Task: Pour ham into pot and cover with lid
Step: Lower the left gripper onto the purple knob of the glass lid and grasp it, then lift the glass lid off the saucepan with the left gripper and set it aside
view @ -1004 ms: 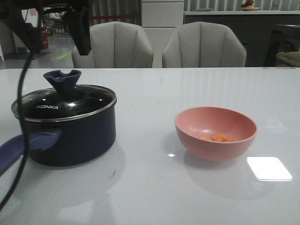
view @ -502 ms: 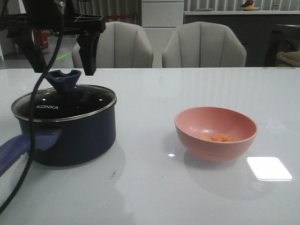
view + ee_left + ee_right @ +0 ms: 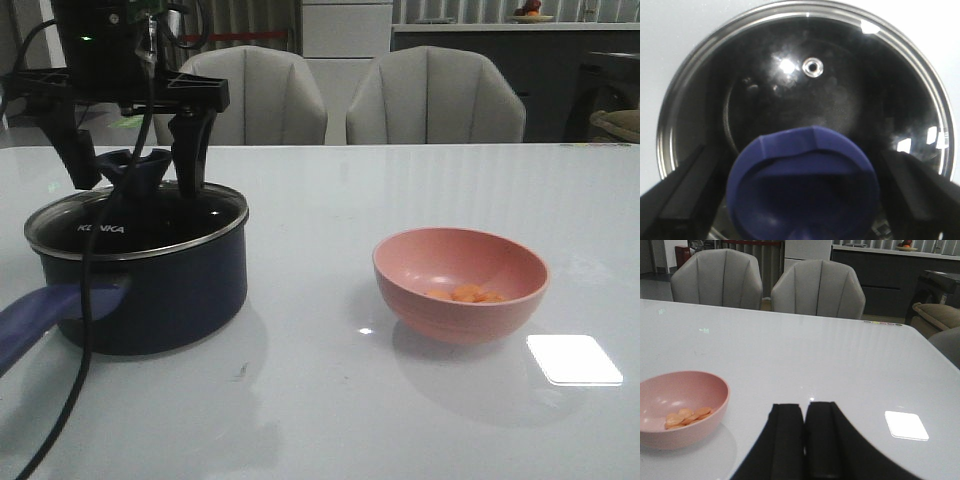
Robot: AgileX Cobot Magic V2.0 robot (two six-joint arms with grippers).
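On the white table [image 3: 330, 200], left end effector [image 3: 133, 165] gapes astride the lid [image 3: 805, 95]; right end effector [image 3: 805, 440] clenched.

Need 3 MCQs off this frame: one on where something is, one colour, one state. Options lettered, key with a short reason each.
1. Where is the ham?
A. in the pot
B. in the pink bowl
C. loose on the table

2. What colour is the lid's knob?
A. red
B. white
C. blue

3. How does the left claw stand?
A. open, a finger on each side of the knob
B. shut, well clear of the pot
C. shut on the bowl rim

Key:
1 B: the orange chunks lie in the bottom of the pink bowl, apart from the pot.
2 C: the left wrist view shows a blue flared knob on the dark glass lid.
3 A: the front view shows both dark fingers down beside the knob with a gap on either side, the lid on the pot.
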